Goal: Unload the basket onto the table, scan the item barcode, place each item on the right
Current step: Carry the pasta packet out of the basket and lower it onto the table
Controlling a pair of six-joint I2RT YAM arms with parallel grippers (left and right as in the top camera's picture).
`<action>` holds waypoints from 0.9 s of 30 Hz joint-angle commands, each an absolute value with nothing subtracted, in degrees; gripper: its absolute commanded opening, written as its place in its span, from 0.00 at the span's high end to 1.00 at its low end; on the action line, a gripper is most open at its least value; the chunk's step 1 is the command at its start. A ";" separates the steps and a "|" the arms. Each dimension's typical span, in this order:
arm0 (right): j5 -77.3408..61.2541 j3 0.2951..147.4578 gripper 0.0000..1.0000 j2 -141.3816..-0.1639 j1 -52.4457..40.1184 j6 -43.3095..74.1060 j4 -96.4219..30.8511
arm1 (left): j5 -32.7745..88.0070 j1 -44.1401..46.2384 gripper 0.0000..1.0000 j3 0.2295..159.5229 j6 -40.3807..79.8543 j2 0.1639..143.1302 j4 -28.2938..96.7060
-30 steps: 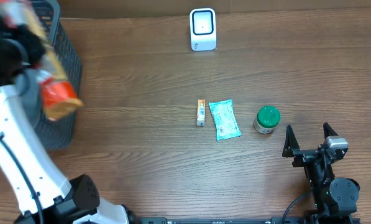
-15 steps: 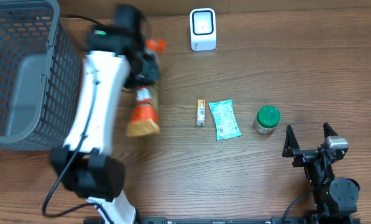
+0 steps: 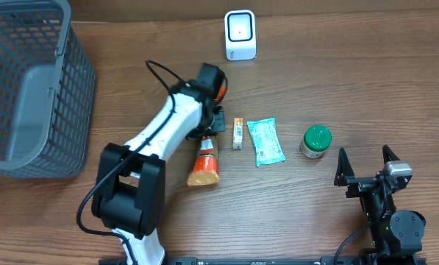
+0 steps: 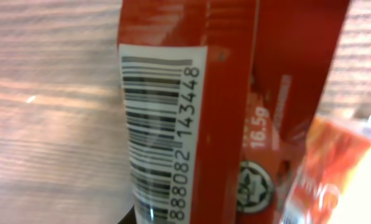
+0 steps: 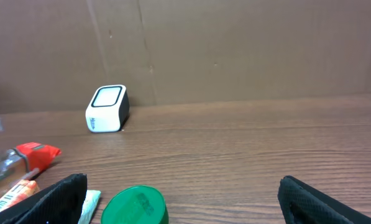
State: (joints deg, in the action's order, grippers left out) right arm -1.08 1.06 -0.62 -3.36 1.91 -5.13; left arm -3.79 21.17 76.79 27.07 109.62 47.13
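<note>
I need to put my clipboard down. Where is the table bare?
Bare wood right of the white box scanner, beyond the green-lidded jar; between the grey mesh basket and the white left arm. Crowded around the teal packet.

Even soft light; snack packet [image 4: 235, 93] close-up blurred.

White-shelled left arm [image 3: 159, 134] with black joints and looping cable [image 3: 154, 68] — right arm [image 3: 387, 197] all black.

L-R: snack pkt [image 3: 204, 168], stick [image 3: 237, 133], pouch [image 3: 265, 141], jar [image 3: 316, 141].
</note>
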 commanded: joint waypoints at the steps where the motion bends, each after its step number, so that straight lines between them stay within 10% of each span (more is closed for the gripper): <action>1: -0.99 0.45 0.00 -0.19 -3.14 1.85 -4.82 | -6.61 22.31 0.96 73.38 28.40 107.81 43.92; 7: -0.99 0.45 0.00 -0.19 -3.14 1.87 -4.82 | -6.57 22.26 0.84 72.36 28.49 107.81 42.35; 17: -0.99 0.45 0.00 -0.19 -3.14 1.85 -4.82 | -6.48 22.26 0.17 72.36 28.32 107.92 43.20; 27: -0.99 0.45 0.00 -0.19 -3.14 1.85 -4.82 | -6.09 21.58 0.16 74.70 26.13 107.90 44.45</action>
State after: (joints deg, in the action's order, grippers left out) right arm -1.08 1.06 -0.62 -3.38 1.91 -5.17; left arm -5.85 22.09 72.84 27.66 108.88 43.92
